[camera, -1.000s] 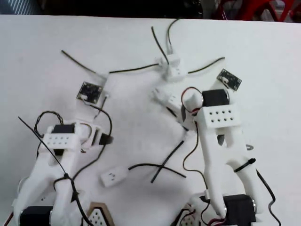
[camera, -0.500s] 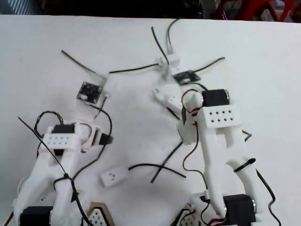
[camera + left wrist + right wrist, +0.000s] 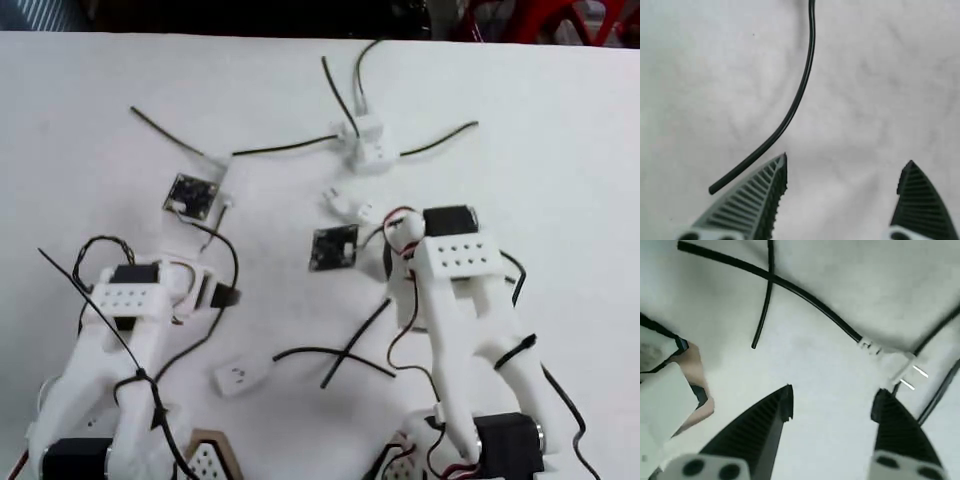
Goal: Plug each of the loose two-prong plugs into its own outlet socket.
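A white two-prong plug on a black cable lies on the table just beyond my right gripper, which is open and empty above it. A white outlet socket with its cable lies near the front centre. Another white plug and a white socket block with cables lie farther back. My left gripper is open over bare table, beside the loose end of a black cable. The right arm covers the spot where its plug lies in the high view.
Two black cables cross to the left of the right arm. A thin cable lies at the back left. A brown-edged part sits at the front edge between the arms. The table's far side is dark.
The right wrist has rolled: its black camera board swung from the arm's far right side round to its left. The right arm also drew slightly nearer. The left arm has not moved.
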`<action>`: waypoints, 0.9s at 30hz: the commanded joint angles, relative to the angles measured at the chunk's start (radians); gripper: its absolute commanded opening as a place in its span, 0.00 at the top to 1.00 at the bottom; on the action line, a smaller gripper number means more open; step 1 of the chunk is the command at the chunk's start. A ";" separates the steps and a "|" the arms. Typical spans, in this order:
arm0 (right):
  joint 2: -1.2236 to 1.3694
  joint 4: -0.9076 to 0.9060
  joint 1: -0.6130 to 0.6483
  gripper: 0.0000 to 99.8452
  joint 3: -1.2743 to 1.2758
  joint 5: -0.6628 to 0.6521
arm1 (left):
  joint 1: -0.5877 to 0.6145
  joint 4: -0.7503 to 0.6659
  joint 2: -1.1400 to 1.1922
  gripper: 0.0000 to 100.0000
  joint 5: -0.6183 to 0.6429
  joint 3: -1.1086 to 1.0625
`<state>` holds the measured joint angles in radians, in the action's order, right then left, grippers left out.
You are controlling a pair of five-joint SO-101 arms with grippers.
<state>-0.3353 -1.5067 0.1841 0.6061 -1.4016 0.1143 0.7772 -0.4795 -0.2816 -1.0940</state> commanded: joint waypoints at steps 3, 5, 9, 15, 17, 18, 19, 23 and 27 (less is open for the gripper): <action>-0.028 0.246 -0.027 0.70 0.140 -0.098 | 0.010 -0.018 -0.048 0.66 0.003 0.000; -0.028 0.300 -0.027 0.71 0.180 -0.121 | 0.010 -0.018 -0.048 0.66 0.003 0.000; -0.027 0.414 -0.022 0.72 0.261 -0.158 | 0.010 -0.018 -0.048 0.66 0.003 0.000; -0.027 0.584 -0.027 0.72 0.356 -0.158 | 0.010 -0.018 -0.048 0.66 0.003 0.000; -0.025 0.611 -0.027 0.72 0.365 -0.158 | 0.010 -0.018 -0.048 0.66 0.003 0.000; -0.025 0.618 -0.027 0.72 0.365 -0.157 | 0.010 -0.018 -0.048 0.66 0.003 0.000; -0.024 0.619 -0.027 0.72 0.365 -0.157 | 0.010 -0.018 -0.048 0.66 0.003 0.000; 0.042 0.625 -0.027 0.75 0.362 -0.157 | 0.010 -0.017 -0.048 0.66 0.003 0.000; 0.125 0.624 -0.047 0.81 0.304 -0.157 | 0.010 -0.017 -0.048 0.66 0.003 0.000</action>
<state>-0.2447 -0.8700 0.1626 0.9666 -1.5489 0.1143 0.7772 -0.4795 -0.2816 -1.0940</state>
